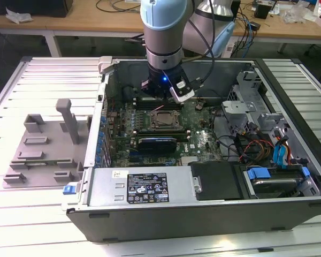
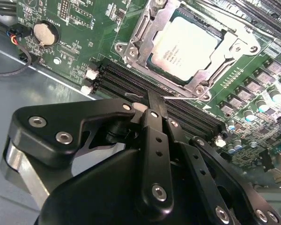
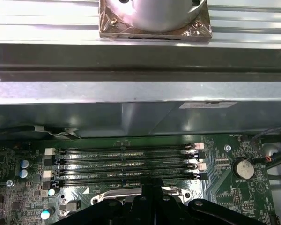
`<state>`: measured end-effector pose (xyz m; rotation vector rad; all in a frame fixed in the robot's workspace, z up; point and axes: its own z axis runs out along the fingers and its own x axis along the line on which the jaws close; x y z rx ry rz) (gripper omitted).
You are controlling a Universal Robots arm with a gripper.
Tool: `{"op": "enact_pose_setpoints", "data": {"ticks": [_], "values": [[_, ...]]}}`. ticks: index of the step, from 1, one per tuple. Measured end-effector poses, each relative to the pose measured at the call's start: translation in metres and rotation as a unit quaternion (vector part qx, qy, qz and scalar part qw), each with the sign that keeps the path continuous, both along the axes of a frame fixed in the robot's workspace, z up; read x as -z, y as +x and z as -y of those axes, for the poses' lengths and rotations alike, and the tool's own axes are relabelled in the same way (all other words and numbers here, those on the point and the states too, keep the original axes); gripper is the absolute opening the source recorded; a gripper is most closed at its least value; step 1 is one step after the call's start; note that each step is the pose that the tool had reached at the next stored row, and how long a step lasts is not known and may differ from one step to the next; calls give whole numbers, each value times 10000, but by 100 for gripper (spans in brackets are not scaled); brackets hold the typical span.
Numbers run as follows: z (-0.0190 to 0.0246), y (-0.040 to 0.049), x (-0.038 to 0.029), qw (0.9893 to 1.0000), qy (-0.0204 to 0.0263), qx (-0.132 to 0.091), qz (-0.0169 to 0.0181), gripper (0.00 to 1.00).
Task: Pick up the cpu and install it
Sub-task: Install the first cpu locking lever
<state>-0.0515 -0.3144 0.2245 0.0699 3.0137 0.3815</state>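
Observation:
The cpu (image 2: 185, 44), a flat square chip with a shiny silver top, lies in the socket frame (image 2: 140, 33) on the green motherboard, with the metal bracket around its edges. In the exterior view the socket (image 1: 163, 121) sits in the middle of the open computer case, and my gripper (image 1: 159, 97) hangs just behind it. In the second wrist view my gripper (image 2: 152, 96) is shut with nothing between its fingers, its tip over the black memory slots (image 2: 126, 77) beside the socket. The first wrist view has the gripper (image 3: 152, 188) at the slots' edge.
A grey plastic tray (image 1: 43, 144) with raised blocks lies at the exterior view's left, outside the case. Case walls (image 1: 101, 107) ring the board. A power supply (image 1: 144, 187) sits in front, cables and a drive cage (image 1: 257, 144) to the right. A coin battery (image 2: 46, 33) is near the slots.

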Motion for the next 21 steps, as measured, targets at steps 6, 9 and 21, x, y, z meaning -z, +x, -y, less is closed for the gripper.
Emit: {"op": "enact_pose_setpoints", "data": {"ticks": [6, 9, 21], "values": [[-1, -11, 68, 10000, -3, 8, 18, 11], [-1, -11, 85, 9999, -27, 145, 19, 11], [-60, -15, 94, 9995, -94, 292, 37, 11]]}}
